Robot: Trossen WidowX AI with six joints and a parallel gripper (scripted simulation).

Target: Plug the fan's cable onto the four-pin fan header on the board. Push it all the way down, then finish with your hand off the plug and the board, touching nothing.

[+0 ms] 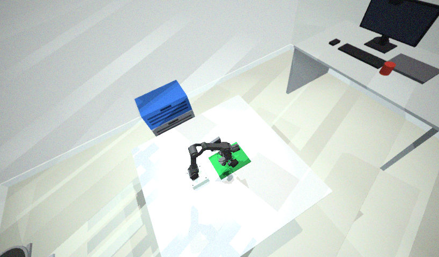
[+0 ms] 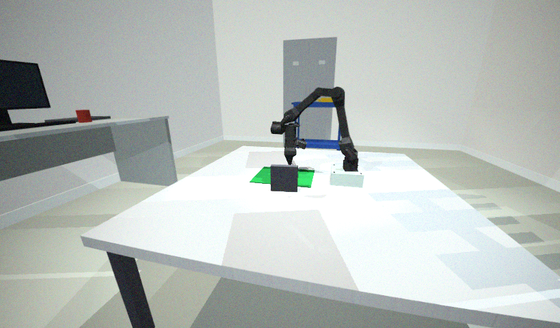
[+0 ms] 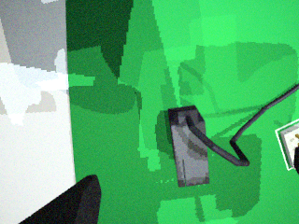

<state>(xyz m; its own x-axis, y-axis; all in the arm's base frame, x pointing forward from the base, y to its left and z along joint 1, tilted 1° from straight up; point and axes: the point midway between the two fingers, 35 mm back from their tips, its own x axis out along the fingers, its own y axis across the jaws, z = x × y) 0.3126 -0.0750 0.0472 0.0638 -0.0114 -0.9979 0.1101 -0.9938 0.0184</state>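
The green board (image 1: 244, 156) (image 2: 260, 177) (image 3: 234, 23) lies on the table. The dark grey plug (image 3: 192, 156) lies on the board, apart from the header, with its black cable (image 3: 265, 108) running off to the right. The white-edged fan header (image 3: 289, 140) shows gold pins at the right edge of the wrist view, partly hidden by a finger. My gripper (image 1: 228, 163) (image 2: 289, 162) (image 3: 197, 171) is open and empty, low over the board, with the plug in view between its fingers. The dark square fan (image 2: 284, 178) stands upright beside the board.
The arm's pale base block (image 1: 200, 183) (image 2: 346, 179) stands beside the board on the white table (image 1: 195, 223) (image 2: 184, 227). A blue cabinet (image 1: 164, 103) stands beyond the table. A separate desk (image 1: 352, 68) (image 2: 140, 126) holds a monitor and a red cup (image 1: 387, 68) (image 2: 83, 116).
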